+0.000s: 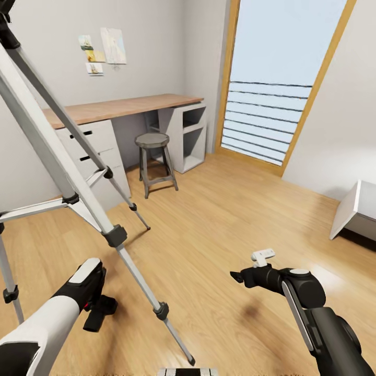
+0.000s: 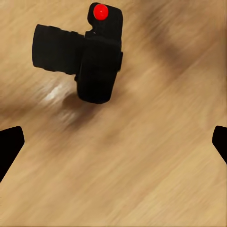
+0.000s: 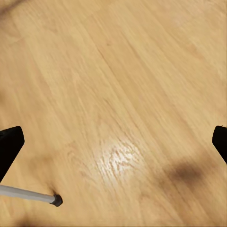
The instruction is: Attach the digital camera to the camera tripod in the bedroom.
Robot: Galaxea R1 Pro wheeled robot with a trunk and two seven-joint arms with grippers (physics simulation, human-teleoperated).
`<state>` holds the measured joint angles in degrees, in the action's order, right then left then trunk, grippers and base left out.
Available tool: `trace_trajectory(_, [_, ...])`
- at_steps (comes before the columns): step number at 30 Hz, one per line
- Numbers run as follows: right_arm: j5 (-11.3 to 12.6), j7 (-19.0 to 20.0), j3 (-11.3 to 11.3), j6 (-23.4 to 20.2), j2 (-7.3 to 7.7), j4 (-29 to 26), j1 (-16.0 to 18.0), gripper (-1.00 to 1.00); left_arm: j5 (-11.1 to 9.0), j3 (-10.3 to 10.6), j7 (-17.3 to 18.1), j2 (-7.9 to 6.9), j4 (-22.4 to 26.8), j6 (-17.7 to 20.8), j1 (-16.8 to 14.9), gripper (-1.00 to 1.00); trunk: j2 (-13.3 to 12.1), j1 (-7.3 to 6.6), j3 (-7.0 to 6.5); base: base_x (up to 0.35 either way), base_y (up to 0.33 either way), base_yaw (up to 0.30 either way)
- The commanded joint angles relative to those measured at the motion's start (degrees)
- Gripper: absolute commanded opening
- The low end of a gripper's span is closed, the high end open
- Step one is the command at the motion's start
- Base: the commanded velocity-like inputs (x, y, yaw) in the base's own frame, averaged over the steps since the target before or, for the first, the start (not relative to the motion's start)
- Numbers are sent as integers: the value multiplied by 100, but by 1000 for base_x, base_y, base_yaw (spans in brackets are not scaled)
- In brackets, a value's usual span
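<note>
Black digital camera (image 2: pixel 92 54), one silver tripod (image 1: pixel 78 183)

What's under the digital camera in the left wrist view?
The digital camera lies on the light wood floor, red button visible, a dark shadow beside it. The floor patch directly beneath its body is covered.

Matt black camera (image 2: pixel 92 56), glossy wood floor (image 3: pixel 123 94)

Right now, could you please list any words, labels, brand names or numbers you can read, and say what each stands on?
None can be read.
Pale paper pictures pinned on the white wall: too small and blurred to tell whether they carry text.
Small black boxy digital camera with a red button: no marking shows.
Silver-grey metal camera tripod: no label shows.
</note>
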<state>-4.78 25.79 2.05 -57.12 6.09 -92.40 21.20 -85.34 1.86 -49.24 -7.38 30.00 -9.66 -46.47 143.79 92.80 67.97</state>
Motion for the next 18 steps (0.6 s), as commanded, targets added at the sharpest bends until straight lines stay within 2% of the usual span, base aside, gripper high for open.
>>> trace_trajectory(1, [-50,39,6,-19,4,-6,6,100,-50,21,21,-9,8,-38,-9,100,4,1,28,0,0,0])
trace_trajectory(10, [-47,40,6,-19,1,-6,10,100,-46,22,97,-37,13,-1,-33,100,16,24,227,0,0,0])
trace_trajectory(18, [-45,40,6,-19,3,-6,12,100,-44,18,80,-83,12,230,-109,100,27,45,404,0,0,0])
